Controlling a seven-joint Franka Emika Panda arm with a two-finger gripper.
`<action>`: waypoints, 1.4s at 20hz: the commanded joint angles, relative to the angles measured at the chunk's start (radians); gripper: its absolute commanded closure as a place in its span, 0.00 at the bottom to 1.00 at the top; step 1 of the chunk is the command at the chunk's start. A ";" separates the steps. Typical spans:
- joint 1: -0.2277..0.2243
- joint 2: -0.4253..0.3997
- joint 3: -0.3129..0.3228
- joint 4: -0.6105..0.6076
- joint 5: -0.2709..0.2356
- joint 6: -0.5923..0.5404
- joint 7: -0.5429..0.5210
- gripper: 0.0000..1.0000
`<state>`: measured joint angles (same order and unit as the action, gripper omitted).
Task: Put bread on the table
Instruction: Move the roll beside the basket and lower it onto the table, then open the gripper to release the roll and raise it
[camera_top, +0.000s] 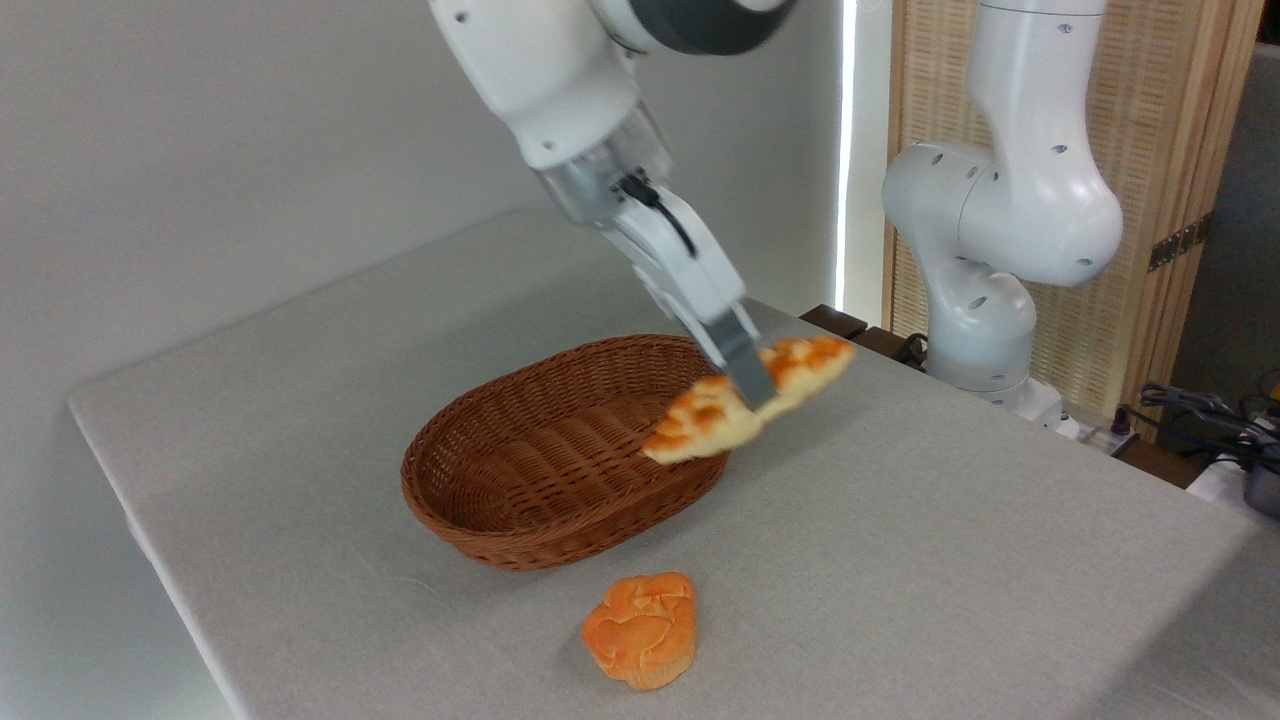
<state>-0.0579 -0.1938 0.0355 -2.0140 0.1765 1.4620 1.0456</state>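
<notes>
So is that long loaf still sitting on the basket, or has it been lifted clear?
Cannot tell. In the only camera view the loaf, clamped in the tool, overlaps the basket rim, and no gap or contact shows plainly.

Plain pale room with a slatted wooden screen at the right

A smooth, pale grey-white wall (200, 150) fills the upper left and centre of the frame, evenly lit and bare. Just right of centre at the top, a narrow vertical strip of bright light (848, 150) runs down between that wall and a light wooden screen (1170, 150) with fine horizontal slats and a plain wood frame, which takes up the upper right. A darker grey surface (1245, 250) shows at the far right edge behind the screen. Low at the right edge, dark cables (1200, 405) lie in a tangle, too blurred to tell apart.
</notes>
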 joint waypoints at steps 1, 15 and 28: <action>-0.010 0.002 0.099 -0.009 0.018 0.004 0.080 0.68; -0.011 0.043 0.139 -0.115 0.003 0.144 0.065 0.00; -0.007 0.020 0.106 0.128 -0.167 0.136 -0.071 0.00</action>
<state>-0.0612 -0.1676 0.1613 -1.9979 0.0745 1.6054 1.0729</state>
